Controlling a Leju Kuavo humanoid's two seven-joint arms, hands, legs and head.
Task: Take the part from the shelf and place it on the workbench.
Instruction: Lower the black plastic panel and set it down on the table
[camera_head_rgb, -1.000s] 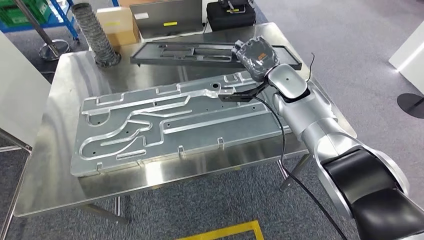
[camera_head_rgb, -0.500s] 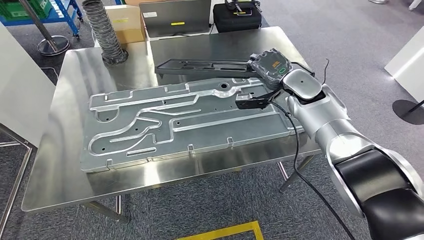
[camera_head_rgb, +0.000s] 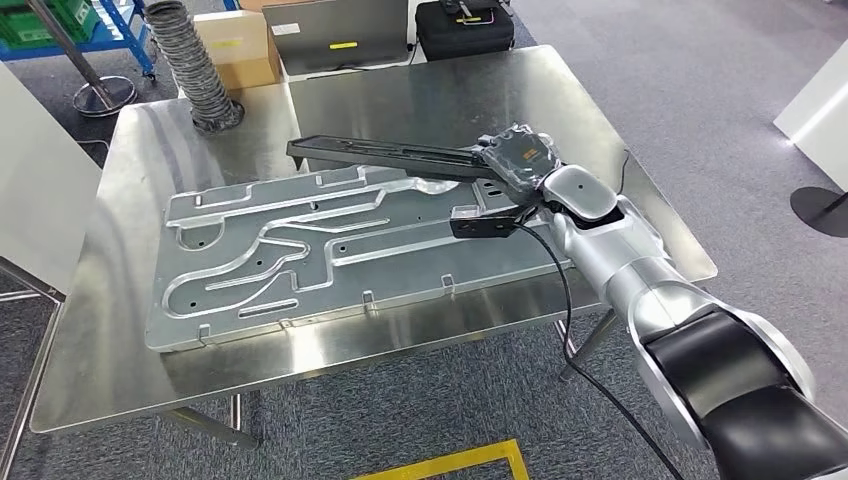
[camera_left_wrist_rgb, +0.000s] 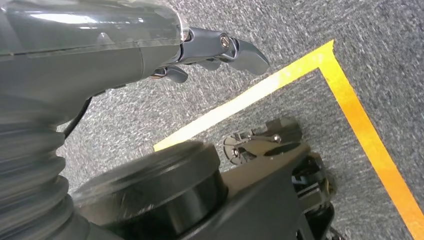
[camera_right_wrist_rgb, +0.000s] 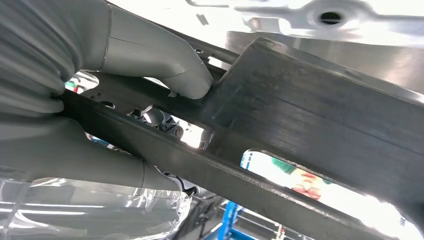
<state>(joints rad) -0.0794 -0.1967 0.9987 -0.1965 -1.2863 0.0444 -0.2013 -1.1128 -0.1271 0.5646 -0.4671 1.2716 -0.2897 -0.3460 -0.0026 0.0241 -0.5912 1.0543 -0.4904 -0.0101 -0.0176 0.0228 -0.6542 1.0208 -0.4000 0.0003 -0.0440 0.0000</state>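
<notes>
right robot hand gripped dark part over counter | left robot hand held nothing, fingers apart

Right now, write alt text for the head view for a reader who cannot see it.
The robot's right hand holds one end of a long black part above a steel workbench. A large grey metal plate with raised channels lies flat on the bench under it. A ribbed hose stands at the far left corner.

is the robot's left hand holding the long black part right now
No: the right hand grips the long black part above the workbench, while the left hand hangs over grey floor with nothing in it.
</notes>
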